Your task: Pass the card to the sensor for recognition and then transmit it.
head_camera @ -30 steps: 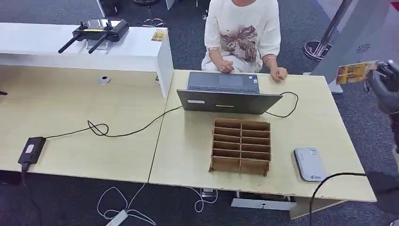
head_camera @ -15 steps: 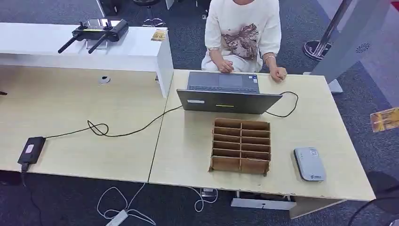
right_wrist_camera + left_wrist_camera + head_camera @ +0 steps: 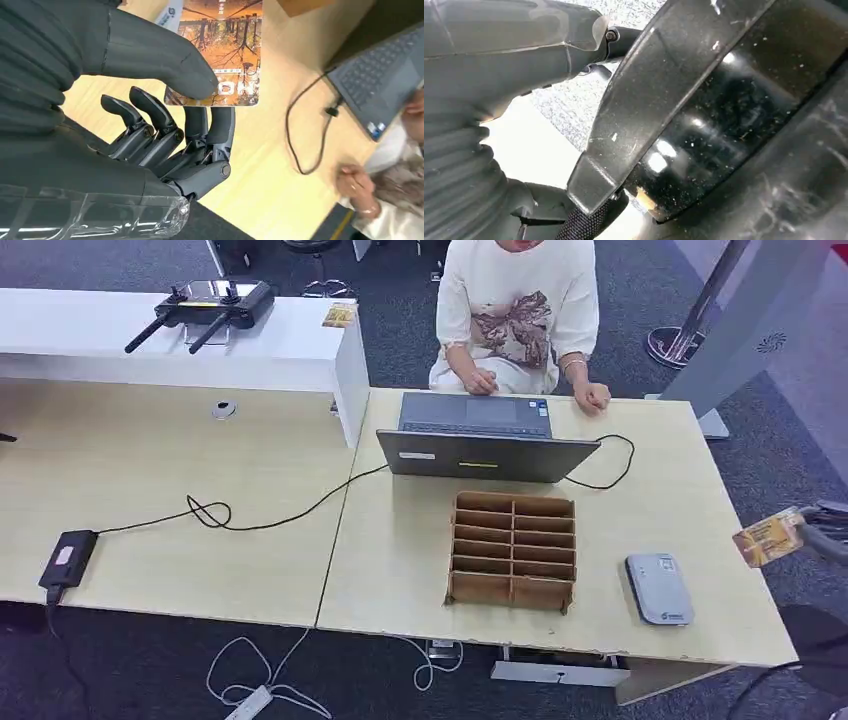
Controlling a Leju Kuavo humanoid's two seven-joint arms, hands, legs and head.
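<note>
The right hand [image 3: 825, 535] is held off the right edge of the table [image 3: 690, 490], pinching the card [image 3: 768, 538] between thumb and fingers. The card reader [image 3: 659, 588] is found near the front right corner, and the bare tabletop between it and the right edge is unobstructed. Just beside the reader, toward the table's middle, the cardboard divider box [image 3: 512, 551] is placed. Behind the box the open laptop [image 3: 483, 437] is set, with its black cable [image 3: 612, 465] looped toward the right edge. A person's hands [image 3: 592, 396] are rested at the far edge.
</note>
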